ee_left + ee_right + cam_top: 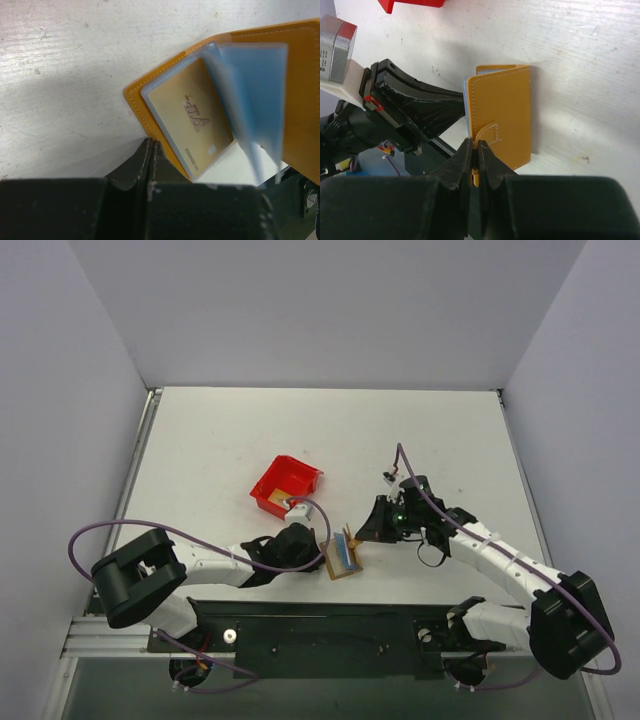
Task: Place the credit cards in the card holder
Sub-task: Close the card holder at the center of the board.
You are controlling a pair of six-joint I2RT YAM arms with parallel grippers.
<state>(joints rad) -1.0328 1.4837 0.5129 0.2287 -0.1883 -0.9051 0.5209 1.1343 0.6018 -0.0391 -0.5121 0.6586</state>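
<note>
Card holder (343,558) sits near the front of the table (420,440), held between both arms. Left gripper (151,147) is pinched together on its orange cover edge. Right gripper (474,150) is pinched together on its tab. One gold credit card (192,125) sits in a clear pocket, partly screened by loose blue sleeves (255,90). Red bin (287,485) stands just behind the left gripper.
</note>
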